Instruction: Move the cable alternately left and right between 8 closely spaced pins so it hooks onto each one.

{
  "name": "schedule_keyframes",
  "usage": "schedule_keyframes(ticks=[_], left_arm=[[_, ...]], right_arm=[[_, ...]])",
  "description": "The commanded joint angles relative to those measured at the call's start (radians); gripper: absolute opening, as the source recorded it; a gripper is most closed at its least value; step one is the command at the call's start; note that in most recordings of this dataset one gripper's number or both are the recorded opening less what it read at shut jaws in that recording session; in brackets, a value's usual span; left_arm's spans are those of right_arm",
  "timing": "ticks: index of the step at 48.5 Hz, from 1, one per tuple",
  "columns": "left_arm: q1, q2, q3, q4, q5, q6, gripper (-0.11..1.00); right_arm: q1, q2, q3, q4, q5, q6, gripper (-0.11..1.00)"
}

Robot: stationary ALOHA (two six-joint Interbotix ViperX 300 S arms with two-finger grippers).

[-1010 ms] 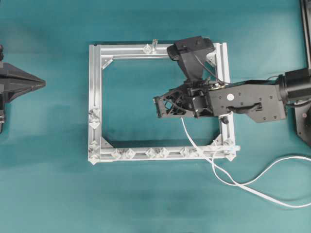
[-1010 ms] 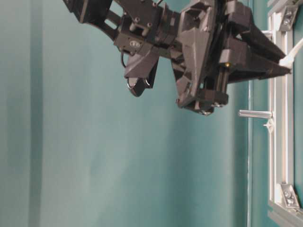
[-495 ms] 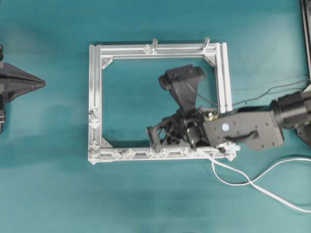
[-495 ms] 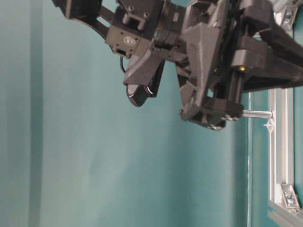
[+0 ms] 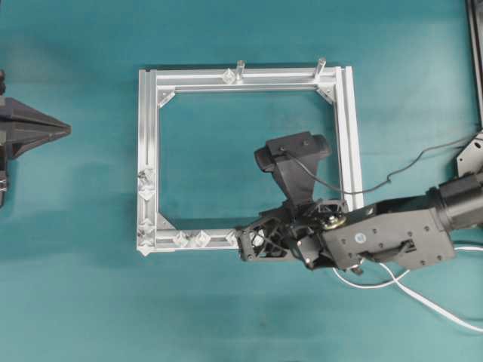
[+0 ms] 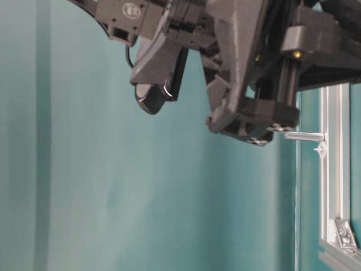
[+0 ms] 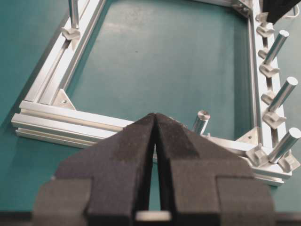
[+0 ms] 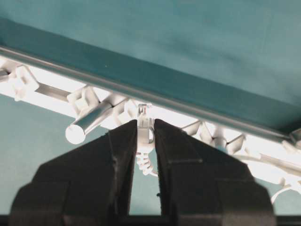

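My right gripper (image 5: 244,245) hangs over the front rail of the silver frame (image 5: 149,136). In the right wrist view it (image 8: 145,121) is shut on the clear-white plug (image 8: 144,123) of the cable, just in front of the pins (image 8: 84,101) on that rail. The white cable (image 5: 438,305) trails off to the front right from under the arm. Two pins (image 5: 192,239) show on the front rail left of the gripper, and others (image 5: 146,188) sit on the left rail. My left gripper (image 7: 154,115) is shut on nothing, parked at the far left (image 5: 41,130).
Two taller grey posts (image 5: 241,69) stand on the back rail. The right arm's body (image 5: 385,237) and its camera (image 5: 293,151) cover the frame's front right corner. A thin dark wire (image 5: 407,167) runs right of the frame.
My right gripper has carried the plug from the middle right of the frame forward and slightly left to the front rail. The left gripper has not moved.
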Motion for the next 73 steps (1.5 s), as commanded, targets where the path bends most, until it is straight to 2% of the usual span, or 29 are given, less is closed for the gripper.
schedule_keyframes(ticks=[1,43,52,61,73], left_arm=[[0.0,0.005,-0.017,-0.002,-0.005,-0.009,0.02],[-0.002,0.005,-0.018,0.0,-0.005,-0.011,0.02],[0.0,0.005,-0.018,0.0,-0.006,-0.011,0.02],[-0.005,0.006,-0.018,-0.002,-0.005,-0.017,0.02],[-0.011,0.006,-0.012,-0.002,-0.005,-0.06,0.02]], right_arm=[[0.012,-0.014,-0.021,0.002,-0.003,0.006,0.15],[0.038,0.005,-0.018,0.002,-0.005,0.02,0.15],[0.063,0.029,-0.038,0.002,-0.02,0.02,0.15],[0.11,0.066,-0.098,0.003,-0.018,0.02,0.15],[0.164,0.112,-0.156,0.057,-0.006,0.02,0.15]])
